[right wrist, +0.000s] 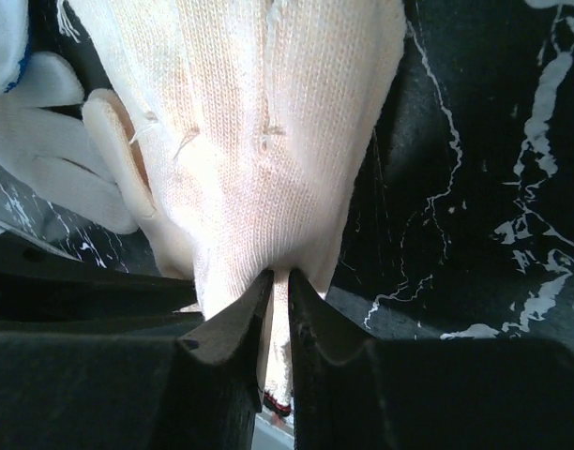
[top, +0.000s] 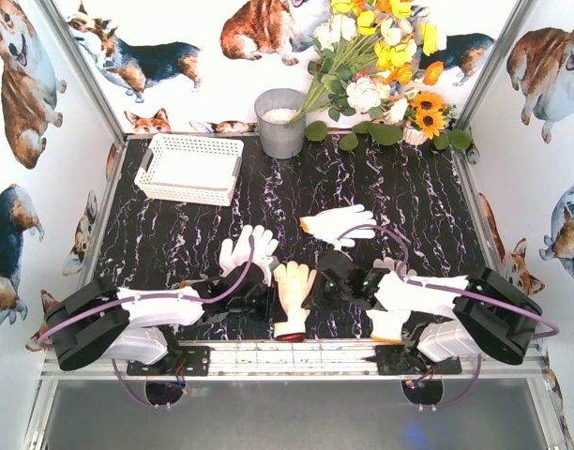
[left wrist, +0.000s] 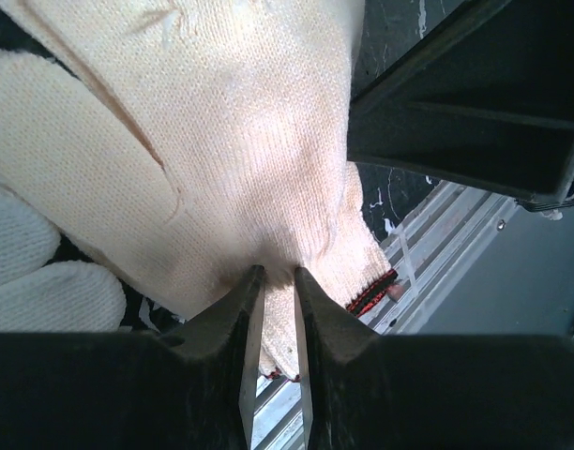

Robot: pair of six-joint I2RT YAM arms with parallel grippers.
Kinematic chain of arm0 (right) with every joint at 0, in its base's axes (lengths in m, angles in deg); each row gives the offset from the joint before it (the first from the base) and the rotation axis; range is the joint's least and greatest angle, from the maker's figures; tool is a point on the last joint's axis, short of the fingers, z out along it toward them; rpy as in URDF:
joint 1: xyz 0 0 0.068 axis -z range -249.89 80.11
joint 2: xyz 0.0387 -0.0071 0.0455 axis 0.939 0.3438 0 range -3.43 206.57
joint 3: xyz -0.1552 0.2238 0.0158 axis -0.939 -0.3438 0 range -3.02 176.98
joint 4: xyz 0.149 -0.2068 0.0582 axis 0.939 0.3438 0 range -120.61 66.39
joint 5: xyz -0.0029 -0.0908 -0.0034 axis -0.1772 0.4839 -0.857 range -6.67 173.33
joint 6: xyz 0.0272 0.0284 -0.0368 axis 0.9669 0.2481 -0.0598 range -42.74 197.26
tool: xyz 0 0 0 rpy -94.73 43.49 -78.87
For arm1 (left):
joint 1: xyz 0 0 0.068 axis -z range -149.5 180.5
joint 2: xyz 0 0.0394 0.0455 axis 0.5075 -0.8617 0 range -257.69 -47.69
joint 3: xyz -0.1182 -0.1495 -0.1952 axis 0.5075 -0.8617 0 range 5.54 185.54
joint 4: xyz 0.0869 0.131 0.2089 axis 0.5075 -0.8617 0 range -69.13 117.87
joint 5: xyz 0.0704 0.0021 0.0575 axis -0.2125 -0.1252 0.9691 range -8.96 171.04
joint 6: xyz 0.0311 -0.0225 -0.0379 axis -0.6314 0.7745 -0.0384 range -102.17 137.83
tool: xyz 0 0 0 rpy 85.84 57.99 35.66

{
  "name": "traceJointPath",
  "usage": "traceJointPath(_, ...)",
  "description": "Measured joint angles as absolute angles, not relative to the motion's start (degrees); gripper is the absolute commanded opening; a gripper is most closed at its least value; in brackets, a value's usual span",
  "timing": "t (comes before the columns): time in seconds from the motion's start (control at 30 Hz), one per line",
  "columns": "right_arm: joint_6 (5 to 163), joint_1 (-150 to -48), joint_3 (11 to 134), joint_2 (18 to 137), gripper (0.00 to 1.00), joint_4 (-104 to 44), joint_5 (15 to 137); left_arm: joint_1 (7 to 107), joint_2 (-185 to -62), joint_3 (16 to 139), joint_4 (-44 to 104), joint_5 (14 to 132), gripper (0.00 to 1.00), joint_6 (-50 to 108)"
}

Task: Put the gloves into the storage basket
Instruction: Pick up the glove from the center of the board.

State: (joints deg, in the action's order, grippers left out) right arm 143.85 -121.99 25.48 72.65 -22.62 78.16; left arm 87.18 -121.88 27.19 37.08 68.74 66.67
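My left tool (left wrist: 276,275) and right tool (right wrist: 279,278) both pinch the cream glove (top: 293,286) at 6 o'clock on the counter (top: 414,220); the storage basket (top: 186,193) sits at 11; opposed pulls could strip either grip.

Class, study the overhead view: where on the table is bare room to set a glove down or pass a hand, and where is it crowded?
Bare: between the storage basket and the left arm; between the bucket and the white gloves; right side below the flowers. Crowded: near edge, where the left gripper and right gripper pinch the cream glove.
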Motion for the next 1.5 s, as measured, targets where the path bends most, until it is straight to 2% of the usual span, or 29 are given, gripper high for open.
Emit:
traceJointPath(0.23, 143.5, -122.0, 25.7, 70.6, 0.20, -19.3, 80.1, 87.2, -118.8, 25.9, 35.0, 70.9, 0.16, 66.7)
traceJointPath(0.37, 142.5, -121.9, 25.7, 66.6, 0.27, -14.8, 82.3, 87.3, -117.0, 25.8, 33.5, 71.3, 0.26, 66.6)
traceJointPath(0.5, 139.6, -121.9, 26.7, 64.5, 0.28, -13.2, 81.2, 87.4, -115.1, 26.2, 31.8, 70.8, 0.31, 65.6)
traceJointPath(0.6, 137.9, -121.9, 29.1, 64.5, 0.27, -13.4, 78.9, 87.7, -113.8, 27.4, 31.0, 70.2, 0.28, 65.0)
traceJointPath(0.8, 137.5, -122.0, 30.2, 67.5, 0.14, -20.3, 74.7, 88.4, -113.1, 28.3, 31.4, 68.9, 0.23, 64.4)
traceJointPath(1.03, 139.1, -122.6, 30.2, 76.6, 0.10, -25.6, 72.2, 90.0, -115.4, 27.3, 34.9, 67.8, 0.20, 65.1)
traceJointPath(1.37, 138.9, -121.8, 31.8, 79.8, 0.12, -24.0, 77.0, 93.1, -119.3, 27.3, 32.4, 69.6, 0.19, 65.4)
traceJointPath(1.5, 138.1, -119.6, 32.6, 80.4, 0.18, -22.9, 77.7, 93.8, -118.4, 27.2, 31.5, 70.3, 0.22, 65.7)
